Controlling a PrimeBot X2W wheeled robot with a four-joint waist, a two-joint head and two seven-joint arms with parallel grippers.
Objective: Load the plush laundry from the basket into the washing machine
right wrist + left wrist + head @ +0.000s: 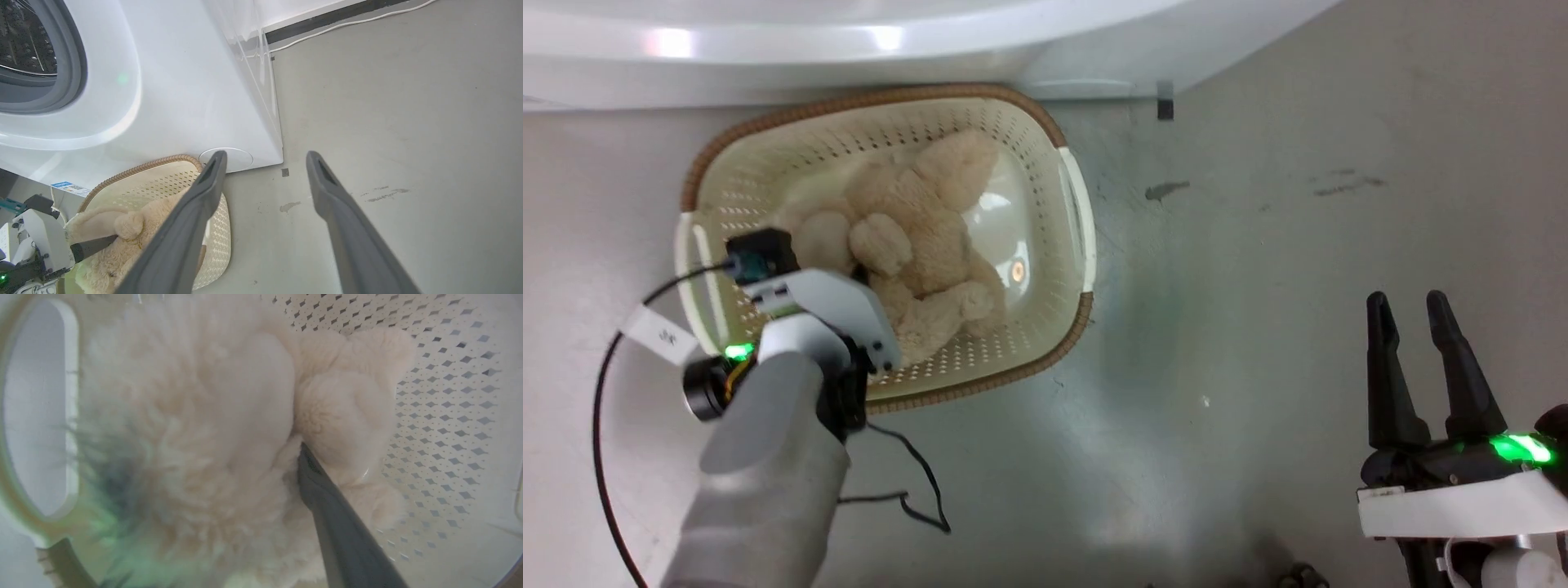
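Note:
The beige plush laundry (923,220) lies in the cream basket (1045,122), which stands on the floor against the white washing machine (849,41). My left wrist (825,310) reaches down into the basket's near left corner and covers its own fingers. In the left wrist view my left gripper (261,453) is open and pushed into the plush laundry (184,416). One dark finger (327,506) sits in a crease between limbs; fur hides the other. My right gripper (1406,298) stands open over bare floor, far right of the basket. The right wrist view shows the machine's grey door seal (77,61).
A black cable (907,490) hangs from my left arm in front of the basket. A white cable (347,24) runs along the wall base. Dark stains (1168,189) mark the floor right of the basket.

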